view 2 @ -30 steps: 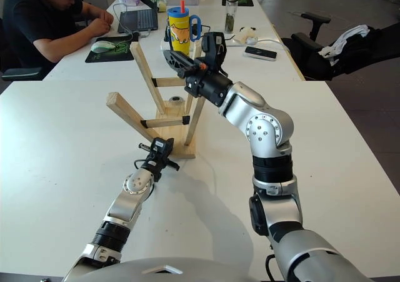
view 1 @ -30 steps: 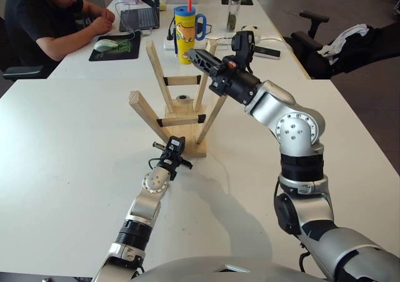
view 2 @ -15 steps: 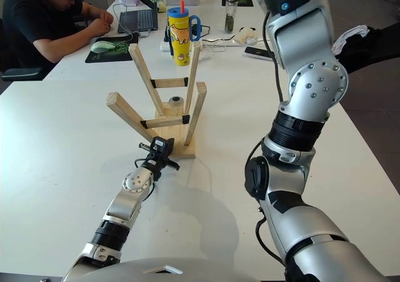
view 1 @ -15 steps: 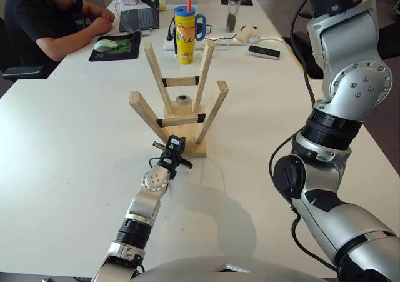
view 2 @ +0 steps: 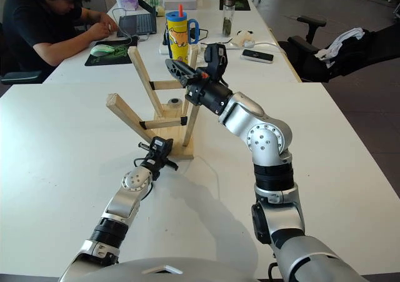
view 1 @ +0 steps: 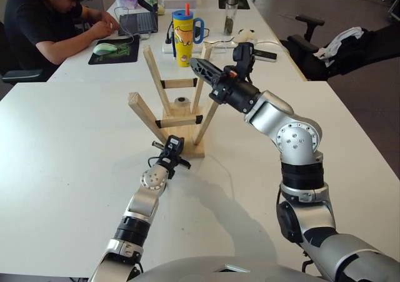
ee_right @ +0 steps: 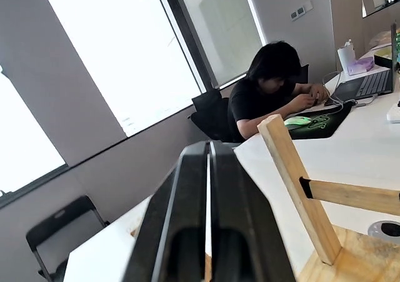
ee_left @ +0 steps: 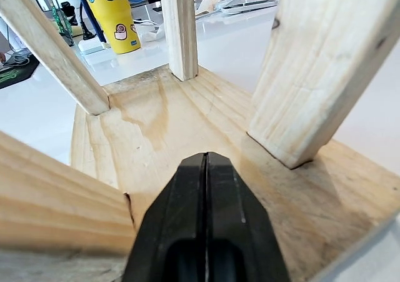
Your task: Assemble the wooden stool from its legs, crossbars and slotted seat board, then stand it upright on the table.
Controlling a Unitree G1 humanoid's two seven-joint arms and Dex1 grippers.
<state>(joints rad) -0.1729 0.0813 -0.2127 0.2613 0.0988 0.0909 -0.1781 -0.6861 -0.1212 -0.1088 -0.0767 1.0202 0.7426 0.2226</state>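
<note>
My left tool [view 1: 174, 148], low in the middle of the frame, is pressed shut with nothing in it, its tip over the near edge of the seat board [ee_left: 164, 122]. The stool [view 1: 180, 118] sits upside down on the smooth white table [view 1: 62, 144], centre frame. Its legs [view 1: 145, 114] splay upward, pale, grainy, square-cut wood, and the crossbars [view 1: 180, 82] have black ends. Above it, my right tool [view 1: 196, 64] is shut and empty too, beside the far legs' tips.
</note>
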